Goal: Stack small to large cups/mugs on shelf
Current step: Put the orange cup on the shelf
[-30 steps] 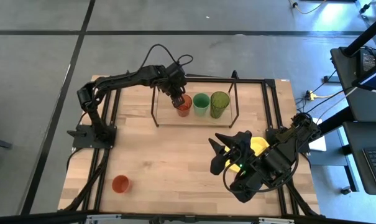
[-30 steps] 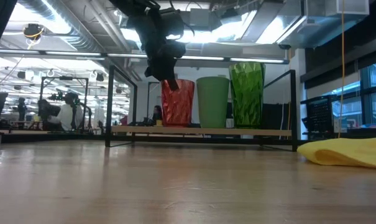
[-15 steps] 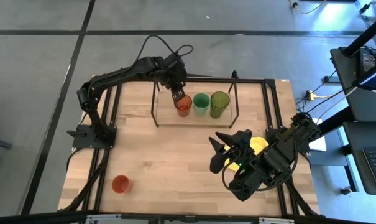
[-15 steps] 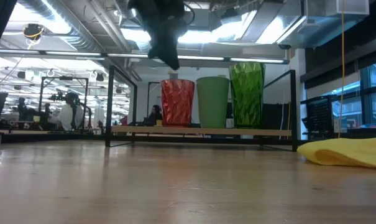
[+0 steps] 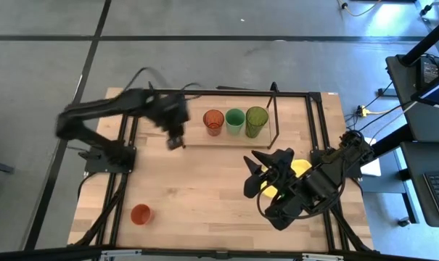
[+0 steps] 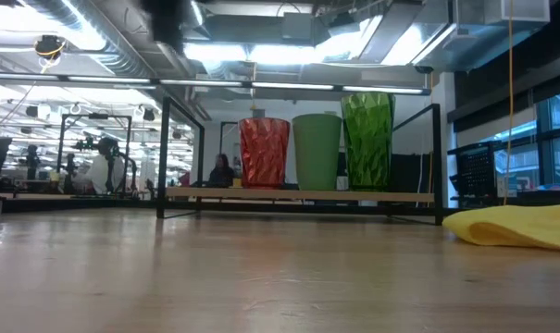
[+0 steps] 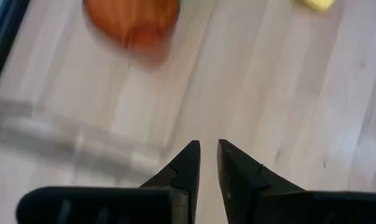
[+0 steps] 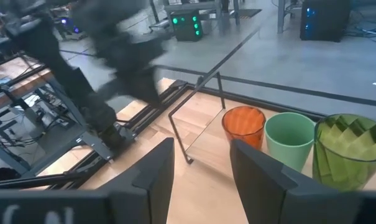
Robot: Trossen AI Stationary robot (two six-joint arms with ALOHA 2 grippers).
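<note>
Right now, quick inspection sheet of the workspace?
Surface: wooden table, mostly bare.
Job's things: orange-brown cup, light green cup and olive-green cup in a row on the shelf; orange-red cup alone near the table's front left.
Clutter: yellow cloth.
Grippers: left gripper shut, empty, by the shelf's left end; right gripper open, waiting.
Cables: along both arms.
Surroundings: person seated far behind.

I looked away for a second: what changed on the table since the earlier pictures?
The left gripper has left the orange-brown cup on the shelf and swung away to the shelf's left end, fingers nearly shut and empty. The three shelf cups, the orange-red cup and the right gripper stayed put.
</note>
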